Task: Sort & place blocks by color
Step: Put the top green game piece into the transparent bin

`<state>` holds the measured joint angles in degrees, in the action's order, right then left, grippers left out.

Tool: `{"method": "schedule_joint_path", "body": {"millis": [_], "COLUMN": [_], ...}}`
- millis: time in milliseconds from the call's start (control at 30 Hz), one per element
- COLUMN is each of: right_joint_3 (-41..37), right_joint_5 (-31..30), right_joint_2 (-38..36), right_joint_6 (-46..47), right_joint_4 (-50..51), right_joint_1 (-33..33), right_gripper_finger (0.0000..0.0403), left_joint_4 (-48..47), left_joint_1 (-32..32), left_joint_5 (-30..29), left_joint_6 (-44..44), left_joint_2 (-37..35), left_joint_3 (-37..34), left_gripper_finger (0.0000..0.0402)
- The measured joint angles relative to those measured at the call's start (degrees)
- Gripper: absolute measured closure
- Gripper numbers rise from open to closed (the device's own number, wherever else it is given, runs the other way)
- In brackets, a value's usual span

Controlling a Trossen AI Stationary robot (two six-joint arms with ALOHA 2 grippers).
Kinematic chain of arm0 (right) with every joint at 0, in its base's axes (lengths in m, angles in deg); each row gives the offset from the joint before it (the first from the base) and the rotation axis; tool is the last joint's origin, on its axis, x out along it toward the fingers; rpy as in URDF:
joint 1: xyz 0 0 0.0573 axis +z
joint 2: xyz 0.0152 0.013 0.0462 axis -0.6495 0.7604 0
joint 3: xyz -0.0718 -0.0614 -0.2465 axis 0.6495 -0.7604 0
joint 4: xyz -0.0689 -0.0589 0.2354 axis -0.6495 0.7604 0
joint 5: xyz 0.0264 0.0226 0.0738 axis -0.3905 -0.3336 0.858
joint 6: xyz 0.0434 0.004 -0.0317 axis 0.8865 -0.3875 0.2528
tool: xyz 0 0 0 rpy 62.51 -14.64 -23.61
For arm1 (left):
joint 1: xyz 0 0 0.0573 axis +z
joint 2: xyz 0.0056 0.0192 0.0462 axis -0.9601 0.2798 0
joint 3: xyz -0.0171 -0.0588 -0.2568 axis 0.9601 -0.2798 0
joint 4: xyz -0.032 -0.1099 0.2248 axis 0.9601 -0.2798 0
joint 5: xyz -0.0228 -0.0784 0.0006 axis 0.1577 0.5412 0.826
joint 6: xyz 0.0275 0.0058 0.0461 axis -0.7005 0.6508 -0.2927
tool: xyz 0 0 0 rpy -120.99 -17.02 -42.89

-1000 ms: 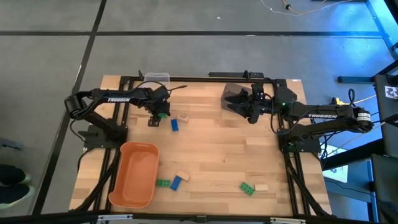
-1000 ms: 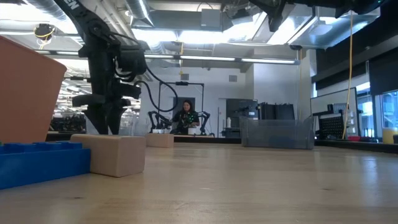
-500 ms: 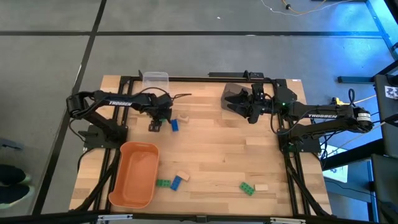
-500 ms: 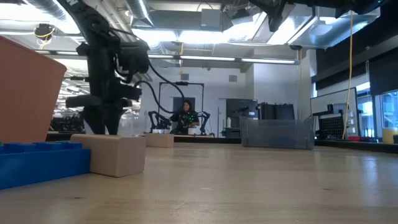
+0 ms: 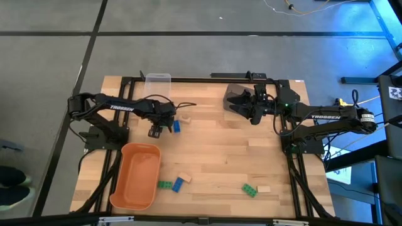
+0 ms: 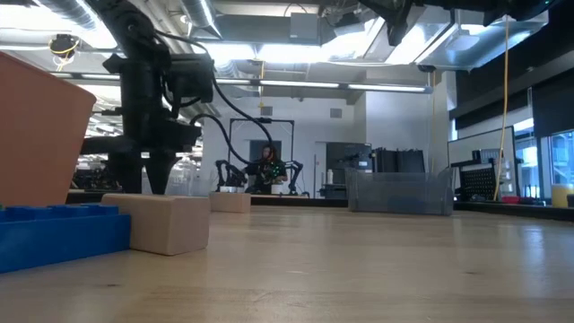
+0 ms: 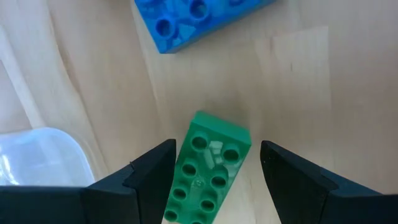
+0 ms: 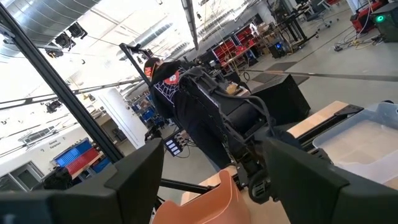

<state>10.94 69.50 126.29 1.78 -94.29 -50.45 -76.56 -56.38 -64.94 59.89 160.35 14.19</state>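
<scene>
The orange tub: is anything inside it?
Seen from above, the orange tub holds no blocks; its floor shows bare. The nearest, a green block, lies outside on the table.

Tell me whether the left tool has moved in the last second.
Yes. In the high view the left tool has shifted down the picture and slightly right, away from the clear bin and toward the blue block.

Grey floor (image 5: 50, 37) w/ dark seam lines; open ceiling w/ strip lights (image 6: 296, 85); windows (image 6: 538, 161) at one side.
</scene>
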Motion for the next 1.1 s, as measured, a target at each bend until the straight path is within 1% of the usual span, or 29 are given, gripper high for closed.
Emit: {"method": "schedule_joint_path", "body": {"millis": [200, 367, 633, 767, 867, 967, 1100], "right_joint_3": [0.0, 0.0, 0.0, 0.0, 0.0, 0.0, 0.0], "right_joint_5": [0.0, 0.0, 0.0, 0.0, 0.0, 0.0, 0.0], "right_joint_2": [0.0, 0.0, 0.0, 0.0, 0.0, 0.0, 0.0], "right_joint_6": [0.0, 0.02, 0.07, 0.04, 0.04, 0.04, -1.54], "right_joint_4": [0.0, 0.0, 0.0, 0.0, -0.01, -0.01, 0.0], "right_joint_1": [0.0, -0.01, -0.01, 0.0, 0.01, 0.0, 0.0], "right_gripper_finger": [0.0126, 0.0126, 0.0126, 0.0126, 0.0126, 0.0126, 0.0126], "left_joint_4": [-0.32, 0.91, 0.96, 1.16, 0.91, -0.06, -0.97], "left_joint_1": [-0.63, 0.6, 0.7, 0.12, -0.03, -0.34, -0.19], "left_joint_5": [-0.08, 2.29, 2.36, 1.16, 1.18, -0.11, -3.93], "left_joint_6": [-7.31, -7.89, -8.87, -8.91, -8.73, -7.7, -6.78], "left_joint_2": [-0.04, 0.9, 3.13, 3.06, 3.07, 3.39, 3.33], "left_joint_3": [0.02, 0.07, 0.37, 0.31, 0.3, 1.64, 6.29], "left_gripper_finger": [0.0174, 0.0174, 0.0176, 0.0201, 0.0238, 0.0273, 0.0274]}}
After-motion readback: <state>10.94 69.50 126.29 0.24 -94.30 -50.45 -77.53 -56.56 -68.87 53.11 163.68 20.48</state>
